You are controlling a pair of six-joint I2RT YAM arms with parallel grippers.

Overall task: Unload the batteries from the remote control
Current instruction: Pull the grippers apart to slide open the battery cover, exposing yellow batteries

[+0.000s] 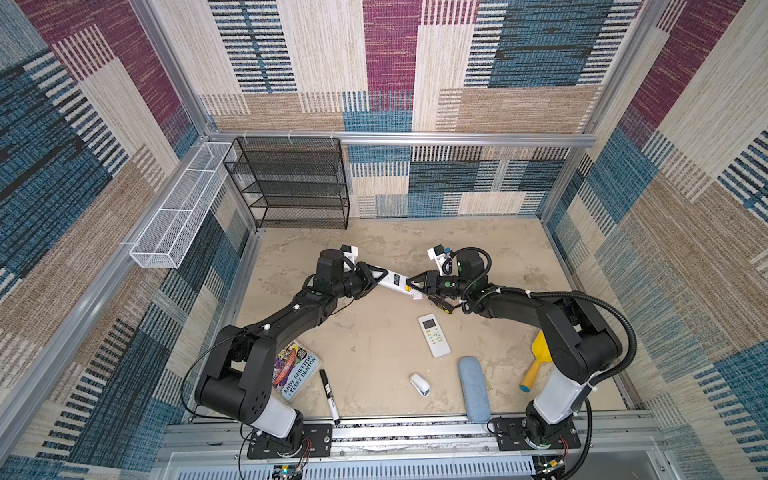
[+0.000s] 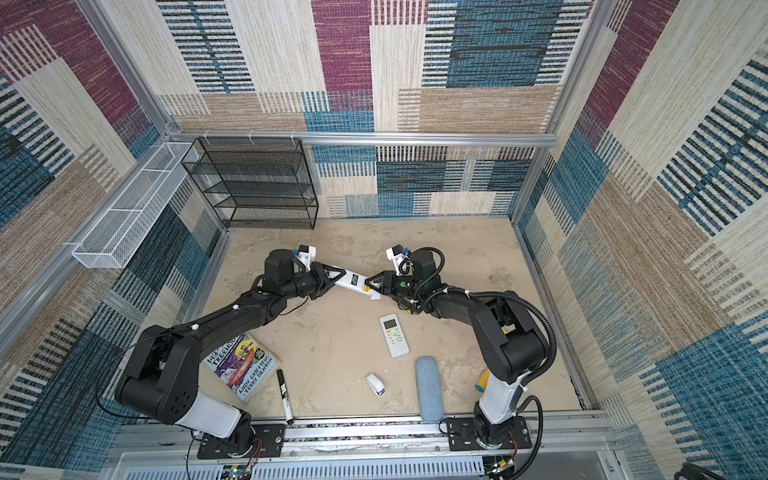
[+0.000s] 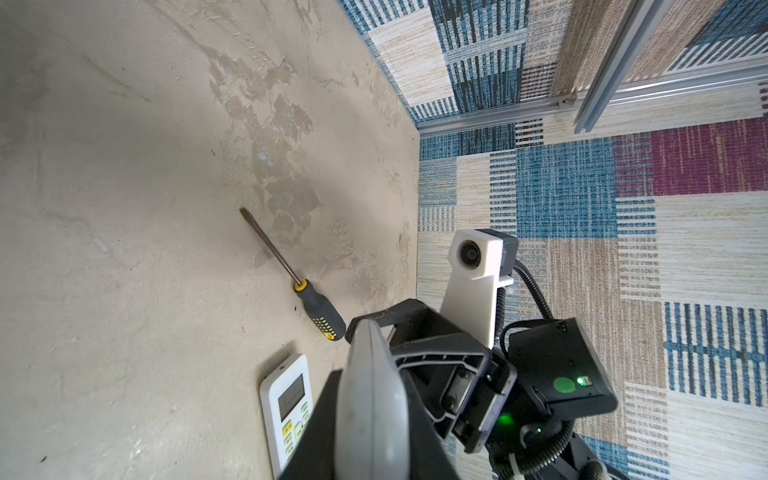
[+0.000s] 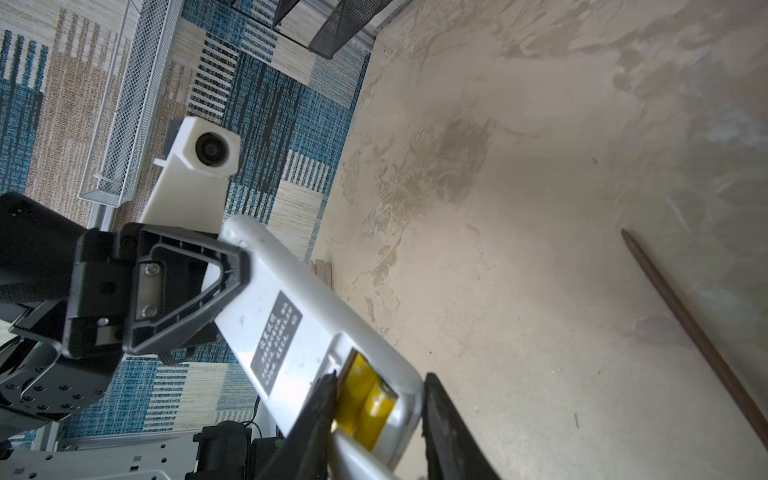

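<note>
Left end effector (image 1: 375, 277) is clamped on the white remote control (image 4: 286, 316), holding it clear above the counter (image 1: 374, 353), toward the far edge, back up, two yellow batteries (image 4: 365, 401) bare in the open bay at its free end. Right end effector (image 1: 412, 286) stands partly open there, one finger (image 4: 318, 411) on the cells, gripping nothing I can see. Smart play: brace left, lever one cell up by its end, gently.

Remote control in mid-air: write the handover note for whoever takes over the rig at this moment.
Left hand: shut on the remote, held off the table, back up.
Right hand: jaws straddle its battery end; grip unclear.
Batteries: two yellow ones lie exposed at that end.
Done: remote opened.
To do: pull both out.
A second remote lies face up on the table.
</note>
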